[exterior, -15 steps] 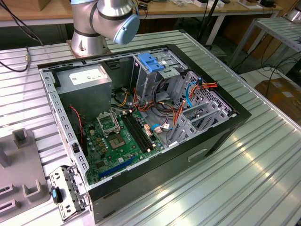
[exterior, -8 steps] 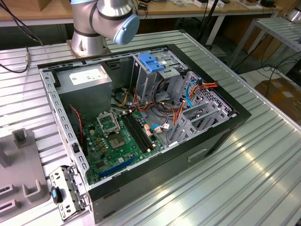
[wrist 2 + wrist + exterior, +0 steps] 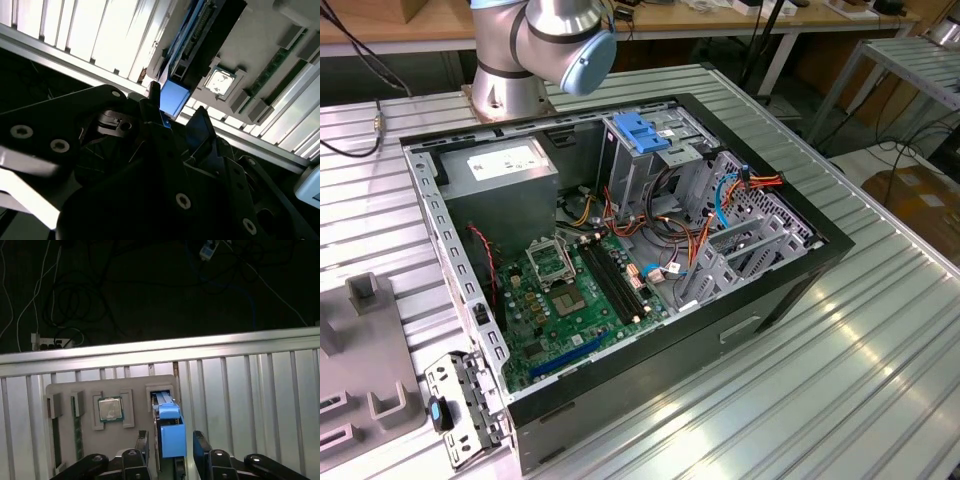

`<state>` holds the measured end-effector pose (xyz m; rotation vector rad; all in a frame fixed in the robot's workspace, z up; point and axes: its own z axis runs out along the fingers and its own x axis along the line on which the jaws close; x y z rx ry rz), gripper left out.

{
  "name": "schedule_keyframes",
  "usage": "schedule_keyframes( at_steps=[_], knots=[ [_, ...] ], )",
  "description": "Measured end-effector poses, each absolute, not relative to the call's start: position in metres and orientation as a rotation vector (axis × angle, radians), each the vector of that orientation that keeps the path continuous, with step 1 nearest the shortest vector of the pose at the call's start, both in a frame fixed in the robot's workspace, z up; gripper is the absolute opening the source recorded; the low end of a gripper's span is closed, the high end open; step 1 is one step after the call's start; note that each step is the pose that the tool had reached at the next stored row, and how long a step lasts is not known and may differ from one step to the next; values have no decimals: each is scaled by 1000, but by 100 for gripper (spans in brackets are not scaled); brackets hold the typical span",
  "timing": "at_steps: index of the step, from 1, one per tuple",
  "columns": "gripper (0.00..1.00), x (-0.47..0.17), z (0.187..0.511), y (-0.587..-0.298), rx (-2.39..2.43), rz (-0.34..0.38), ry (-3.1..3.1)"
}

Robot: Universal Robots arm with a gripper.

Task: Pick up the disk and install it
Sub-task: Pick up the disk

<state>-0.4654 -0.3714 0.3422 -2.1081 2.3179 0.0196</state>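
My gripper [image 3: 171, 444] is part open, the disk [image 3: 170, 425] standing in its tray [image 3: 135, 390] between my jaws, ungripped; I'm at pickup, which I judge needs a square close.

**Half out of sight**

The arm [image 3: 545, 40] runs off the exterior view's upper edge. The grey tray [image 3: 405, 355] is cut by that view's left edge. In the first wrist view the disk [image 3: 172, 432] stands edge-on, its lower end cut off.
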Motion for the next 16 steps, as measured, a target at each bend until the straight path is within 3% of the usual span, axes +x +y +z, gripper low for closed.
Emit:
schedule_keyframes(
  at_steps=[16],
  knots=[
    [48,-467,320,-372,-2106,14,2315]
  ],
)
